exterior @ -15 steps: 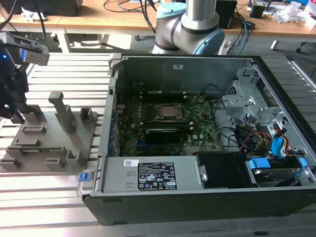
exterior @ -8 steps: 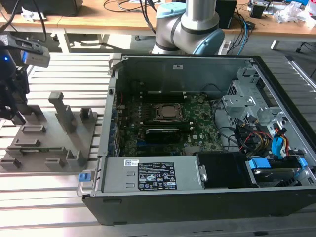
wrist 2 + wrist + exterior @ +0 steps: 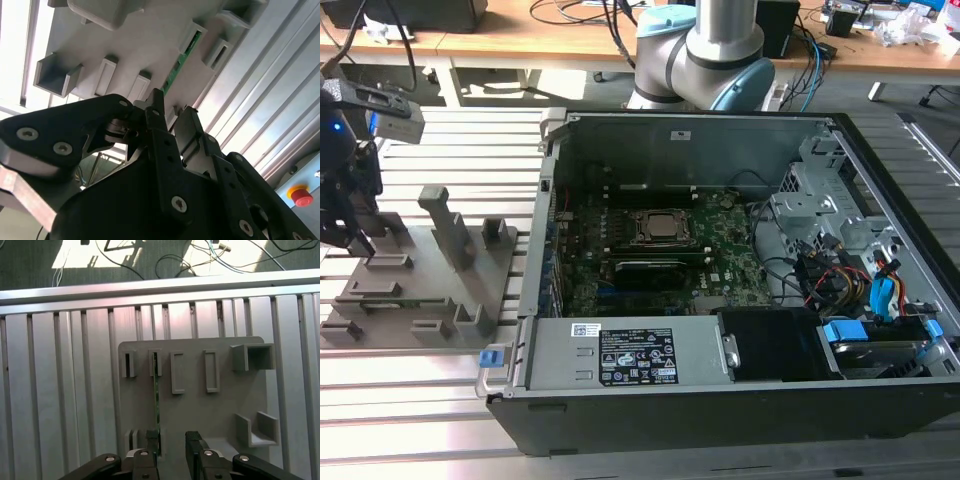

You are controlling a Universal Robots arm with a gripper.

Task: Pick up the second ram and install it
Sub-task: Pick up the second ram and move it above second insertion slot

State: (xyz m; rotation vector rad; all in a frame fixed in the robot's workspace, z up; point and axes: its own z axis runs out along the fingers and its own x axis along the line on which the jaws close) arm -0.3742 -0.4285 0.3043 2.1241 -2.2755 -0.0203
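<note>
Gripper (image 3: 171,436) low over grey holder tray (image 3: 210,410), at exterior view's left — jaws apart, gripping nothing. On edge in tray slot: second ram (image 3: 156,390), one end just beside a fingertip (image 3: 150,440). Open computer case (image 3: 700,135) to exterior view's right — motherboard (image 3: 730,270) inside.

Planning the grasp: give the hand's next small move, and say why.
Probably nudge the hand sideways: in the first wrist view, the second ram, on edge in the grey holder, lines up with one finger, not the open gap.
</note>
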